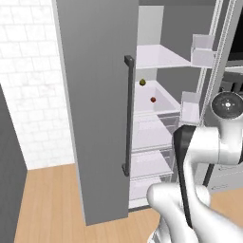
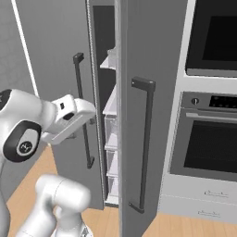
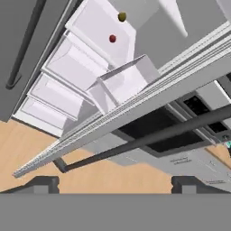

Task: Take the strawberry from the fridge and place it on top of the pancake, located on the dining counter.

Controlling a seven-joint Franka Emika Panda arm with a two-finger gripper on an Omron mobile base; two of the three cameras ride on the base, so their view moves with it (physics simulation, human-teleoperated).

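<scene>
inside the fridge [image 1: 99, 95], on a white shelf, sits the strawberry [image 1: 153, 99], tiny and red, with a small olive-coloured fruit [image 1: 142, 82] just behind it. the half-shut left door cuts off most of the shelves. the gripper [image 3: 115, 182] is spread wide, holding nothing, near the right door's edge.
</scene>
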